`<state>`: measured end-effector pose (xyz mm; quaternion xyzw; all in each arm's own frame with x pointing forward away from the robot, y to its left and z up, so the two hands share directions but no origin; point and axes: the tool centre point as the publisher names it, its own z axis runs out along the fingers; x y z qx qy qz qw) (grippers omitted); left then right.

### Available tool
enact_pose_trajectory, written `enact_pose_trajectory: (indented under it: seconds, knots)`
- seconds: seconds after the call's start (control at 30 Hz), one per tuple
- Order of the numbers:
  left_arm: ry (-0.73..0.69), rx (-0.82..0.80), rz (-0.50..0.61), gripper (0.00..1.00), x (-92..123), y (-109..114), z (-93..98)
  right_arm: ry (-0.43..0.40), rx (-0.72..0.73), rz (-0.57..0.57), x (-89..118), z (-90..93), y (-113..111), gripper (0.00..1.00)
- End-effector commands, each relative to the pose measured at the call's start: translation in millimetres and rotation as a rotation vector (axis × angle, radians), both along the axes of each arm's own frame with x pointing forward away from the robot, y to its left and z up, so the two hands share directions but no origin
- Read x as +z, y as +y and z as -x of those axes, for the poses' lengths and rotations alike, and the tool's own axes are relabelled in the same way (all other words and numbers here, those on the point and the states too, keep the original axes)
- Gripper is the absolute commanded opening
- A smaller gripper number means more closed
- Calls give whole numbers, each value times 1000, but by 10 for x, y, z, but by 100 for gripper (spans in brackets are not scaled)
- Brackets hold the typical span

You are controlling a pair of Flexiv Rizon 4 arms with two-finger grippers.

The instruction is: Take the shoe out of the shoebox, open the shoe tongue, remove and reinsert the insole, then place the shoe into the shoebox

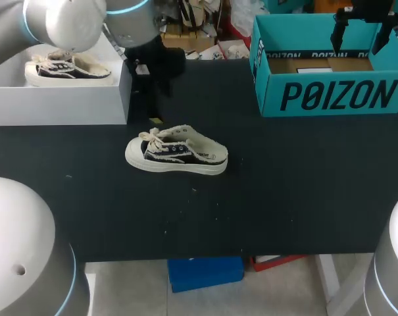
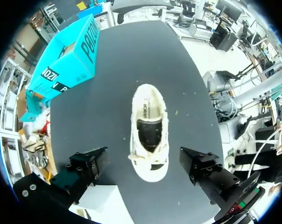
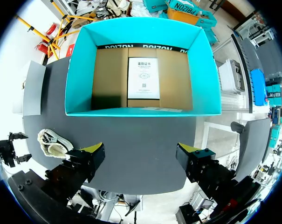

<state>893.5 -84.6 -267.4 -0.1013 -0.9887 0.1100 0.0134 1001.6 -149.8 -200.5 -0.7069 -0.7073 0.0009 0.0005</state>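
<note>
At the middle of the black bench (image 1: 284,197), a small cream-and-navy canvas sneaker (image 1: 177,157) is lying on its sole, outside the teal cardboard shoebox (image 1: 337,95), which is standing open at the far right. The left end effector (image 2: 144,163) is hovering directly above the sneaker with its fingers spread wide, touching nothing. The right end effector (image 3: 140,154) is hanging over the bench just in front of the shoebox, likewise spread and gripping nothing. Judging by this, the take-out step is looking done and the tongue-opening is coming up. The next move is probably calling for the left arm to descend and pinch the tongue by the laces, with the right arm crossing the bench to steady the heel.
</note>
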Motion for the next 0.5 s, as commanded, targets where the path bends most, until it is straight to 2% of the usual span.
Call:
enact_pose_trajectory:
  seconds: [0.03, 0.27, 0.5]
  knots:
    - [-81, 33, 141, 100, 14, 274, 186, 0, 0, 0, 3, 3, -1, 100]
    - [-98, 22, 189, 100, 51, 467, 303, 0, 0, 0, 3, 3, -1, 100]
    - [-96, 59, 223, 100, 31, 662, 289, 0, 0, 0, 3, 3, -1, 100]
